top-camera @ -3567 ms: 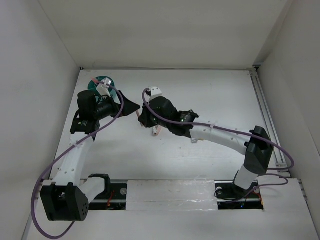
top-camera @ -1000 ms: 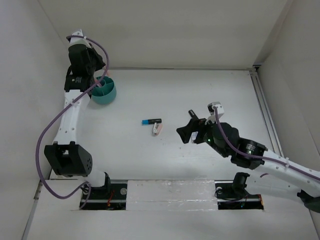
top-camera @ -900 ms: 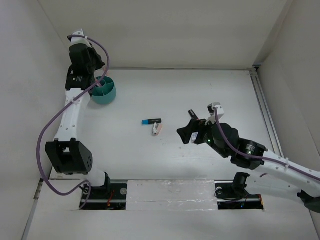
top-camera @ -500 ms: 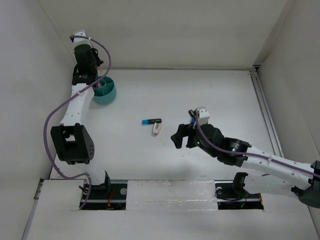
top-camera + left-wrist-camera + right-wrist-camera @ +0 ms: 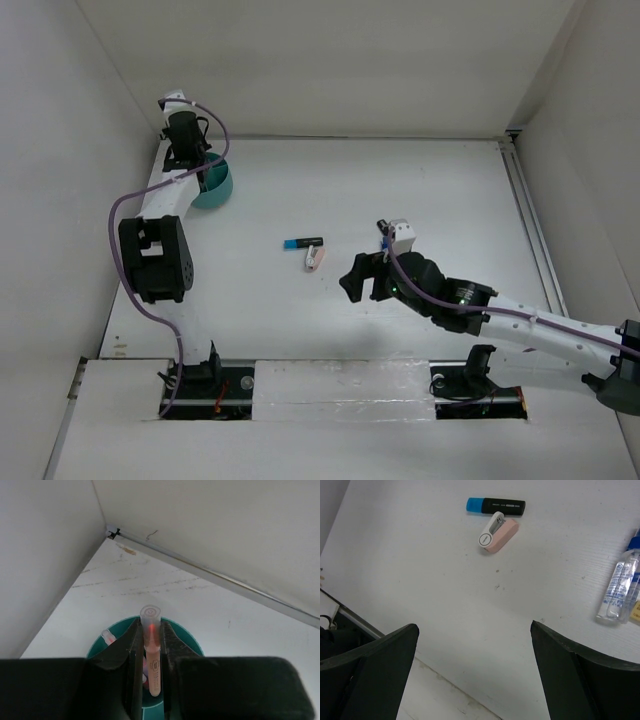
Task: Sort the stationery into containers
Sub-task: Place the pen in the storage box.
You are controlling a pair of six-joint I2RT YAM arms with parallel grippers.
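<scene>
The round teal tub [image 5: 219, 190] stands in the far left corner. My left gripper [image 5: 201, 168] hangs right over it, shut on a salmon-pink pen [image 5: 151, 652] that points down into the tub [image 5: 186, 633]. Another pen [image 5: 107, 636] leans inside it. Mid-table lie a black marker with a blue end [image 5: 303, 242] and a pink-white mini stapler. My right gripper [image 5: 359, 279] stands open just right of them with nothing in it. Its wrist view shows the marker [image 5: 496, 505], the stapler [image 5: 496, 535], a clear blue-capped bottle [image 5: 619, 587] and a tan block [image 5: 636, 611] at the right edge.
White walls close the table on the left, back and right. The tub sits tight in the left back corner [image 5: 112, 531]. A metal rail [image 5: 527, 215] runs along the right side. The near table edge [image 5: 380, 630] lies below my right gripper [image 5: 473, 627].
My left arm has swung its elbow farther back and moved its gripper over the tub with the pen. My right gripper has moved right and a little nearer, away from the stapler.
</scene>
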